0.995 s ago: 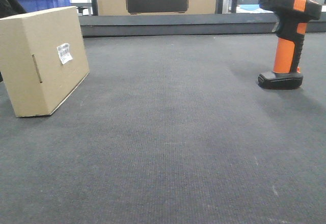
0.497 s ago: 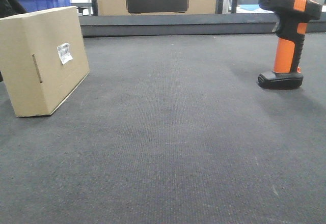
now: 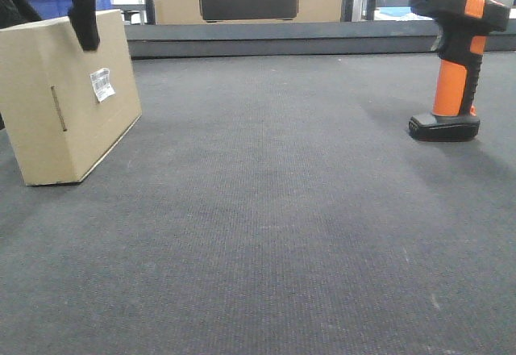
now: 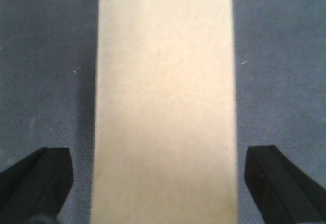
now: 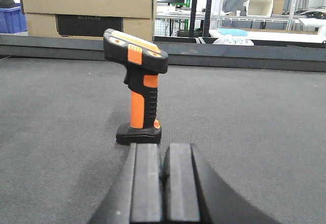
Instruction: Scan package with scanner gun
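Left hand (image 4: 157,170), barely in the front view a second ago, has come down over the small plain brown cardboard package (image 3: 68,101). Its black fingers (image 4: 35,183) are spread wide on either side of the box top and grip nothing, so a grasp looks close. The package stands at the left of the dark grey carpeted tabletop (image 3: 282,210) with its white label (image 3: 101,84) facing centre. Well apart on the right, the black-and-orange pistol-shaped scanner gun (image 3: 455,56) stands upright on its foot, and the right hand (image 5: 163,178) sits low before it, closed and empty.
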